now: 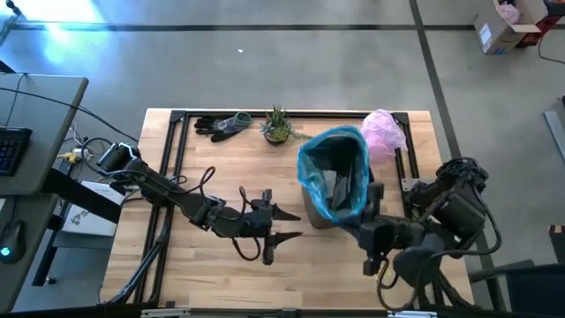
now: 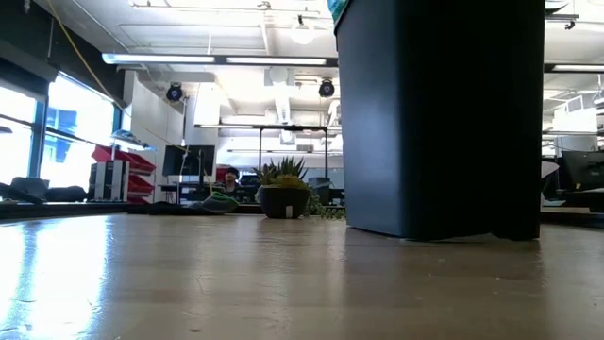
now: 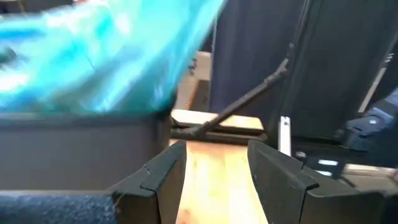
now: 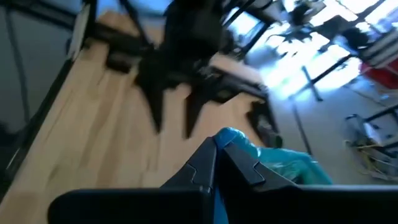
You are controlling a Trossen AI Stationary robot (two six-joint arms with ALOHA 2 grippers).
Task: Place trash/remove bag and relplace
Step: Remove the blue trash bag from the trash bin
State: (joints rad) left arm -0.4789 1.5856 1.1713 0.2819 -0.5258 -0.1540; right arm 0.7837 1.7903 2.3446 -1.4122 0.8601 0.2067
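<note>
**Bag [image 1: 333,174]: lining the dark bin, table centre-right**

You see the right gripper [image 4: 216,163] closed on the bag's rim. The left gripper [image 1: 284,224] hangs open and empty just beside the bin [image 2: 434,118]. Behind stand a potted plant [image 1: 277,125], dark gloves [image 1: 222,124] and a pink bag [image 1: 383,132]. No writing is legible.
</note>
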